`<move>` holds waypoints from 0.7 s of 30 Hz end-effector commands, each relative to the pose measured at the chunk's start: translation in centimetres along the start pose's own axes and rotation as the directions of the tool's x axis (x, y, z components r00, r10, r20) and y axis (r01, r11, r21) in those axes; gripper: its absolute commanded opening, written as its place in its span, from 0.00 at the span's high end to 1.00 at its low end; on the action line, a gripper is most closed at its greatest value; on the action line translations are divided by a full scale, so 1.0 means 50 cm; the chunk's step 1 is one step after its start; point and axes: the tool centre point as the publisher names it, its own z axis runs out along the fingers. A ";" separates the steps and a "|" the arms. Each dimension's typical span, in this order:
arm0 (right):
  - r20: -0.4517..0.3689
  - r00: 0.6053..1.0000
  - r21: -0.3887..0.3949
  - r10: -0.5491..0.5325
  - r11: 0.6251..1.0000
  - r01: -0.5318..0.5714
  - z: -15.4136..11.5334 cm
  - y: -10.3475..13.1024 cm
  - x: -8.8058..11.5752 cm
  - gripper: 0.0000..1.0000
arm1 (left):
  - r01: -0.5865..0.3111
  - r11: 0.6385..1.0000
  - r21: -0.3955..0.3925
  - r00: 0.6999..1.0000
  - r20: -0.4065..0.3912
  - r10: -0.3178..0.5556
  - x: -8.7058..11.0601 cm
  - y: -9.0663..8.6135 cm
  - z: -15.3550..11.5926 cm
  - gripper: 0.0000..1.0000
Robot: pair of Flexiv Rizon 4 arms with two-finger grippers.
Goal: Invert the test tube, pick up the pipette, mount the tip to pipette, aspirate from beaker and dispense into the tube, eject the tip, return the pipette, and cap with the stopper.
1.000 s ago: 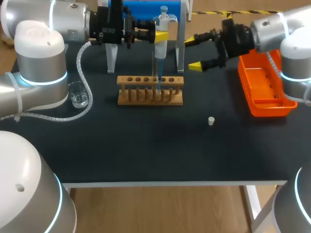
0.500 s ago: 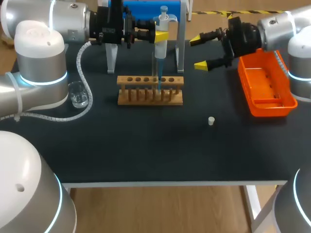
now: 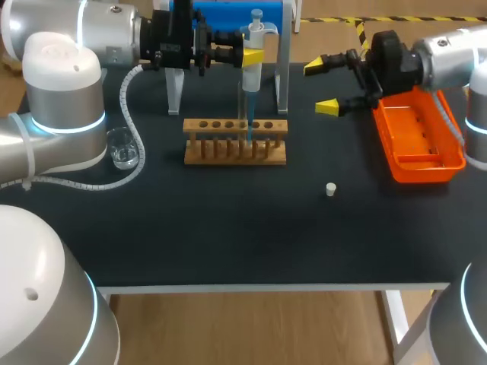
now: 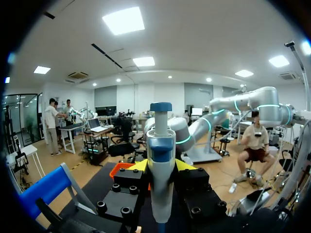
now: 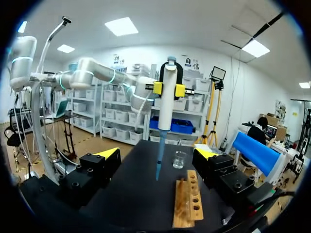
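Left gripper (image 3: 255, 55) clamps the one pipette (image 3: 252, 76); right gripper (image 3: 321, 87) gapes wide, empty. One rack (image 3: 236, 142), one beaker (image 3: 122, 148), one stopper (image 3: 330, 189).

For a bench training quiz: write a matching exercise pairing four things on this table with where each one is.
Things:
1 pipette
2 beaker
3 stopper
4 orange tray

Places:
A lying loose, in front and to the right of the wooden rack
B held in the left tool
C next to the open right tool
D left of the rack

Pairs: 1-B; 2-D; 3-A; 4-C
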 end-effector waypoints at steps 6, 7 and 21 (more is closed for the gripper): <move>0.015 0.997 -0.015 0.077 0.997 -0.077 0.033 0.047 0.031 0.00 | 0.000 1.000 -0.002 1.000 -0.002 0.000 -0.001 -0.002 0.000 1.00; 0.011 0.996 -0.020 0.087 0.996 -0.087 0.039 0.051 0.030 0.00 | 0.000 1.000 -0.002 1.000 -0.002 0.000 -0.001 -0.002 0.000 1.00; 0.051 0.991 -0.072 0.126 0.990 -0.122 0.116 0.096 0.022 0.00 | 0.000 1.000 -0.002 1.000 -0.002 0.000 -0.001 -0.002 0.000 1.00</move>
